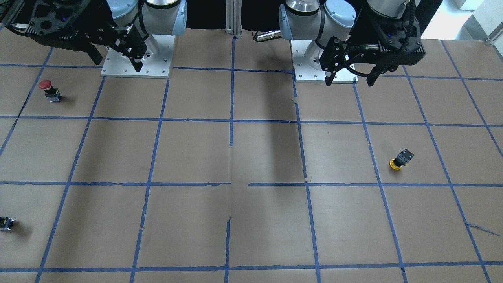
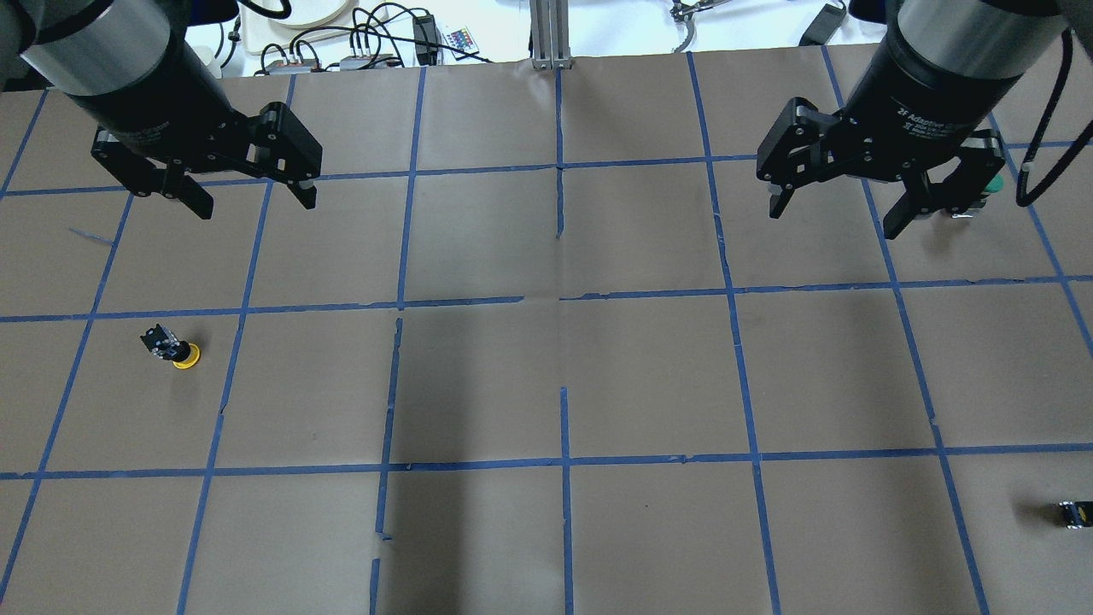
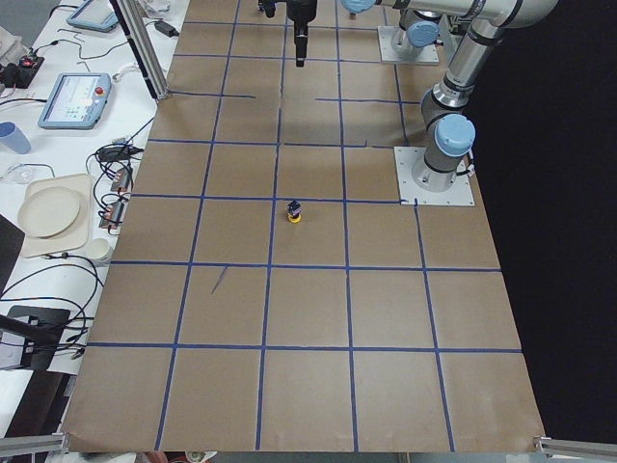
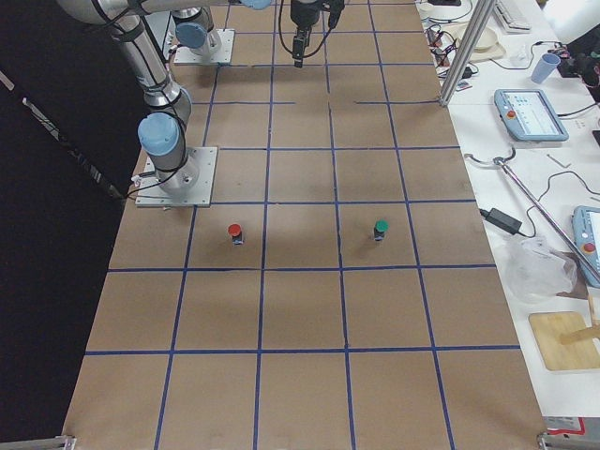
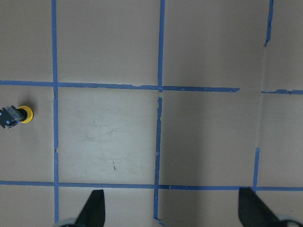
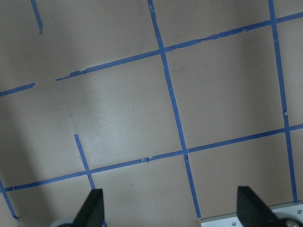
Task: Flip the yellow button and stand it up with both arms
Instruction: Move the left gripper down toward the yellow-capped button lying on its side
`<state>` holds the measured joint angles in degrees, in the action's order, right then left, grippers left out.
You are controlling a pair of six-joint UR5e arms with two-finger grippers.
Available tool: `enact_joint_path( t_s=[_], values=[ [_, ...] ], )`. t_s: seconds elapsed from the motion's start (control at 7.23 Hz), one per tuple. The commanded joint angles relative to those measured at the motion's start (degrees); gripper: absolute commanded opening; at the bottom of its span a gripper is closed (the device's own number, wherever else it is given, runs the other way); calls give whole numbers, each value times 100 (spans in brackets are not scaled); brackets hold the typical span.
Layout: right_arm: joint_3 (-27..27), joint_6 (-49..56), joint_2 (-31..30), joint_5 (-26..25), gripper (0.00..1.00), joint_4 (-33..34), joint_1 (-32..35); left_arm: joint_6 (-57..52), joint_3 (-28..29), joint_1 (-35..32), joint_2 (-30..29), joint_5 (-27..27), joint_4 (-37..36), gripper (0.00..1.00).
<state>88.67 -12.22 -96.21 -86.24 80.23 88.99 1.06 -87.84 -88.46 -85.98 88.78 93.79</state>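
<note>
"2F Adaptive" on R jaws' housing.

Left arm: I see it raised, wrist pointing down.
Left end effector: I read the jaws as spread wide, holding nothing.
Right arm: I see it raised to match, wrist pointing down.
Right end effector: jaws spread wide, holding nothing.

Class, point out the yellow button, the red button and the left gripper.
yellow button (image 2: 175,350), overhead view, cap-body joint.
red button (image 1: 49,90), front-facing view, collar under cap.
left gripper (image 2: 256,207), overhead view, between fingertips.
</note>
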Motion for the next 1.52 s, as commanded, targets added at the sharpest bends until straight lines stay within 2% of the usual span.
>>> enact_joint_path(
  t_s=[0.0,0.28,0.55,0.83,0.97,1.25,1.38],
  values=[
    [10,1,-12,-7,100,-8,-4,-236,-48,74,-24,8,-1,99],
    [1,1,-12,-16,100,1,-4,-273,-144,136,-33,17,-9,99],
    [36,1,-29,-25,100,-17,-4,-843,-145,616,-234,26,-45,99],
    [71,36,-21,-33,100,1,-4,-1193,-101,1398,-733,17,-158,99],
    [71,36,-38,-16,100,1,-4,-1509,-171,1741,-1014,17,-577,99],
    [71,71,-38,-25,100,-8,-4,-2718,-381,2015,-1552,17,-897,99],
    [71,80,-56,-25,100,-17,-4,-2821,-487,2200,-1623,26,-941,99]
  ],
)
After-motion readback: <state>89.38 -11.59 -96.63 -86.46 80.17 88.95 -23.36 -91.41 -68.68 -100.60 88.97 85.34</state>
